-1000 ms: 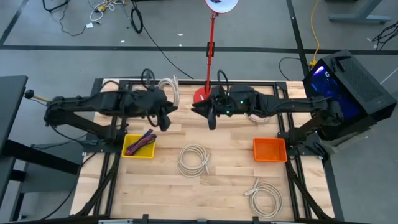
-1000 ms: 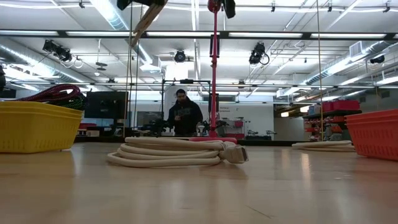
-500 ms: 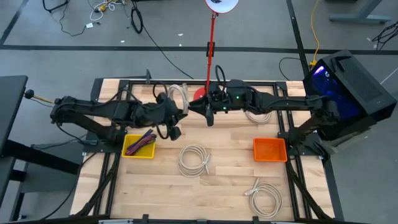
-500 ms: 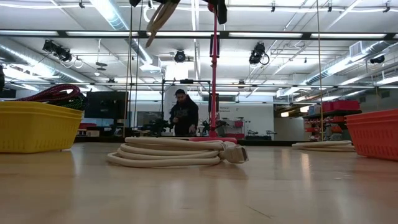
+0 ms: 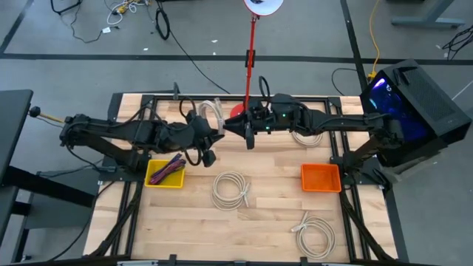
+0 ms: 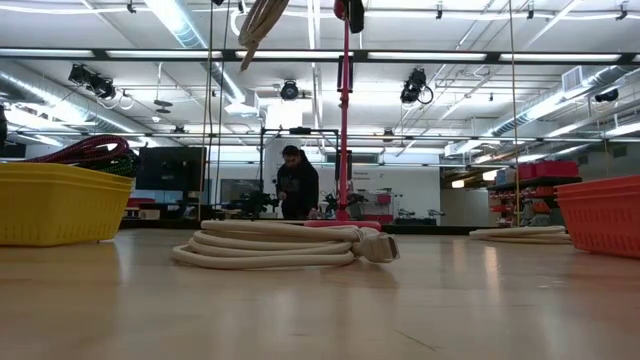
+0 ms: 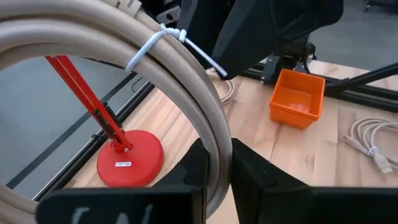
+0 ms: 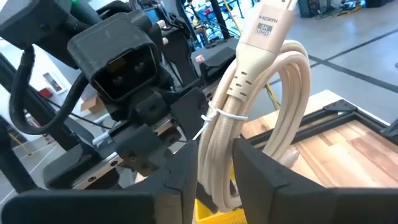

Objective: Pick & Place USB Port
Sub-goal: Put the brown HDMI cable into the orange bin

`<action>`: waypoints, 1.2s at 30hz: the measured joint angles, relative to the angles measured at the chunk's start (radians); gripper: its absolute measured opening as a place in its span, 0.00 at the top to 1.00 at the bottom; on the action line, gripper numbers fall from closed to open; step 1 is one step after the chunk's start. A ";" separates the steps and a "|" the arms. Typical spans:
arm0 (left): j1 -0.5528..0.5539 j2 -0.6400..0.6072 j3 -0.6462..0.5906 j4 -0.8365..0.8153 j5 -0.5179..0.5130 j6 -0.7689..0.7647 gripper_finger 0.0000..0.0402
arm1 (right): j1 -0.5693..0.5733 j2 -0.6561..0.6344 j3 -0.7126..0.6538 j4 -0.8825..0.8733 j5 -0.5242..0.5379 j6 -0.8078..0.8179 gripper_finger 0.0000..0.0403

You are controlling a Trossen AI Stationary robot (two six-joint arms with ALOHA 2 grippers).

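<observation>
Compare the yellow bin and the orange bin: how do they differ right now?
Colour: the yellow bin sits on the table's left side, the orange bin on its right. Contents: the yellow bin holds dark red and purple cables; the orange bin shows a bare floor. Neighbours: the yellow bin lies just below the left arm, the orange bin below the right arm. Both are small rectangular bins resting flat on the wooden table.

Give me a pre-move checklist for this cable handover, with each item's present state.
1. Left end effector shut on the cream cable coil: ok.
2. Right end effector shut on the same coil: not yet.
3. Coil lifted off the table: ok.
4. Cable tie holding the loops together: ok.
5. Orange bin empty to receive: ok.
6. Which end effector releases first: cannot tell.
</observation>
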 joint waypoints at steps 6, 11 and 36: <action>-0.013 0.002 0.001 0.026 -0.009 0.007 0.90 | -0.015 0.006 0.001 -0.003 -0.065 0.027 0.74; -0.014 0.002 0.003 0.029 -0.010 0.008 0.90 | -0.012 0.006 0.000 0.049 -0.053 0.022 0.74; -0.013 0.004 0.002 0.023 -0.004 -0.024 0.58 | -0.005 0.003 0.000 0.011 -0.010 -0.061 0.96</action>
